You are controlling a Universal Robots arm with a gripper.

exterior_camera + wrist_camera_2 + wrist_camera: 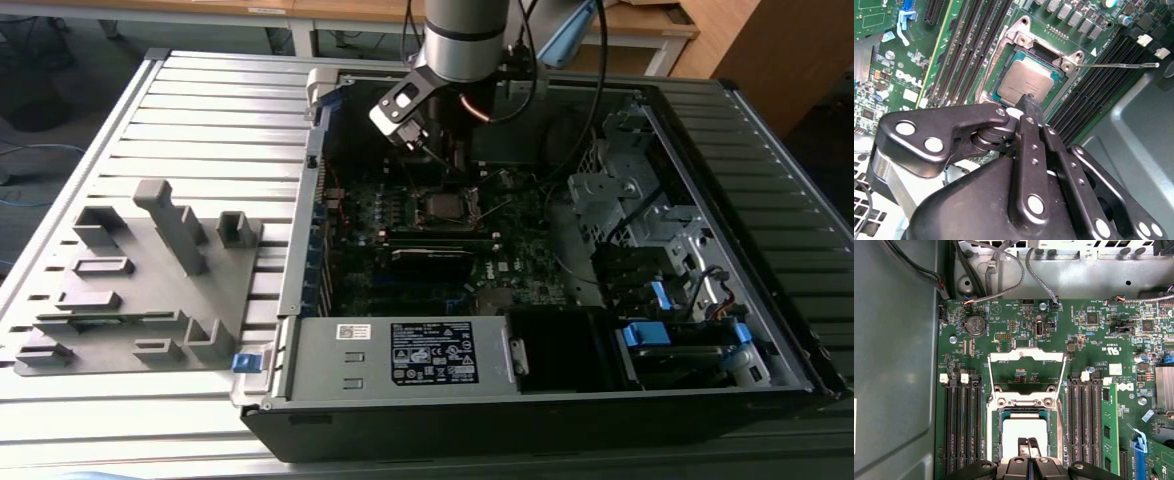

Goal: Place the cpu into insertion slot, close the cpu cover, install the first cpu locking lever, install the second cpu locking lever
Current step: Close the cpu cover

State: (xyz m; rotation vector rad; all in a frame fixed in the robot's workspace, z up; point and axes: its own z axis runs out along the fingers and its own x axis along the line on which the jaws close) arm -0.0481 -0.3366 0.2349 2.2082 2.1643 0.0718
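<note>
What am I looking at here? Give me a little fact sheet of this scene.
setting: open computer case, motherboard exposed
cpu: lying flat in the insertion slot
cpu cover: swung open, not over the cpu
locking lever: thin wire, sticking out over the memory slots
hand: shut, tips at the cpu's edge

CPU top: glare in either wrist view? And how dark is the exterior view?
First wrist view: cpu blown out to near white by glare. Second wrist view: cpu evenly lit, grey top, soft sheen only. Exterior view: insertion slot in shade, motherboard around it dim.
</note>
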